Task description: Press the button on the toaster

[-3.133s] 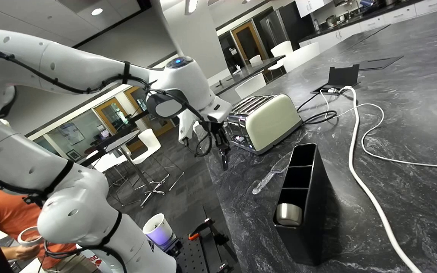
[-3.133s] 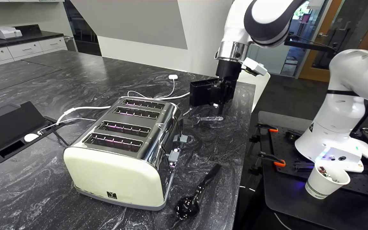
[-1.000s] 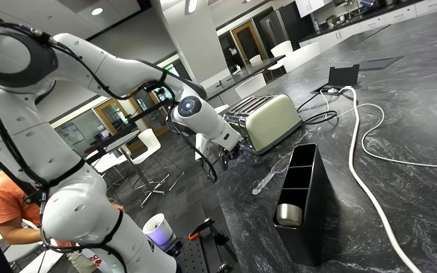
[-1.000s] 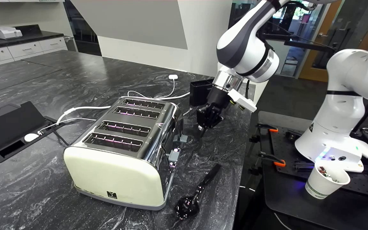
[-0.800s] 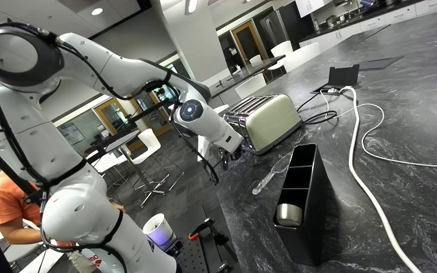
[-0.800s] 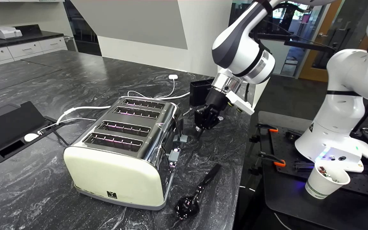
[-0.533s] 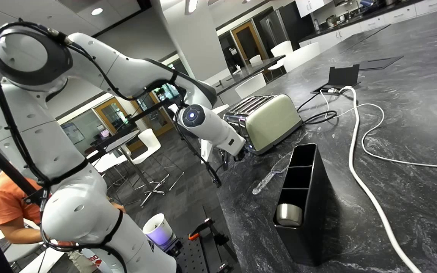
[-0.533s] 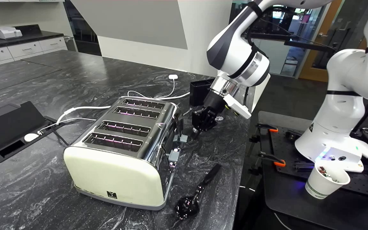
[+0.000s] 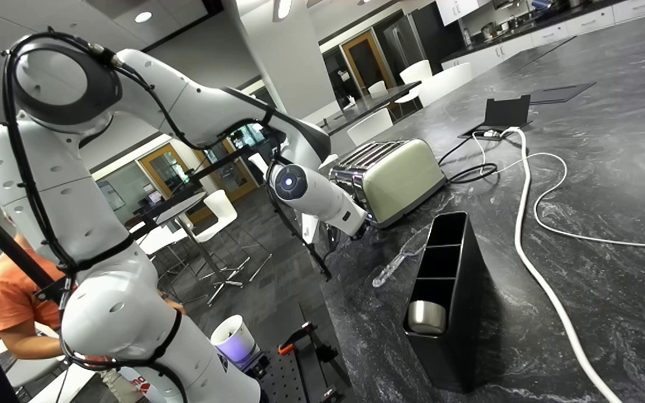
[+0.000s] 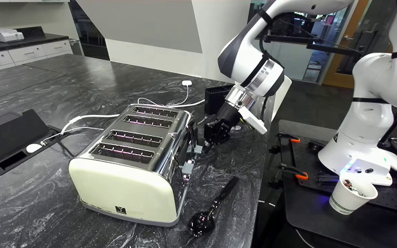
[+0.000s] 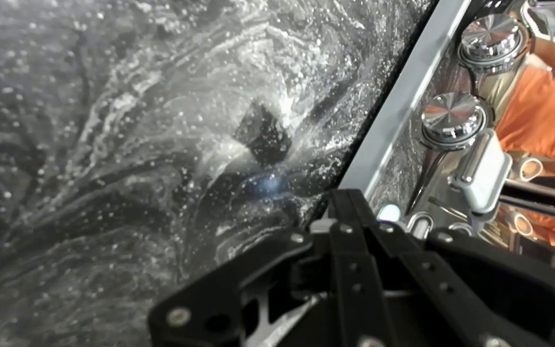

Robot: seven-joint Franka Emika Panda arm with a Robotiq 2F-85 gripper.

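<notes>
Gripper (image 11: pixel 350 196): fingers together, nothing held; tilted low, just beside the control face of the toaster (image 10: pixel 122 193); contact not determinable.
Lit spot (image 11: pixel 389 212), possibly the button: beside the fingertips in the wrist view, near a grey lever (image 11: pixel 487 173).
Step, as judged: lining up; next calls for fine aim, then a short straight push.
Since three seconds ago: gripper lower, tilted, nearer; toaster unmoved.
Black box (image 10: pixel 214 103): beyond the gripper, likewise unmoved.

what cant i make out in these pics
Wrist view: part of the toaster, hidden behind the gripper; more cut off by the right edge.
In an exterior view: the badge, too small to read.
In an exterior view: most of the gripper, behind the robot's wrist.
</notes>
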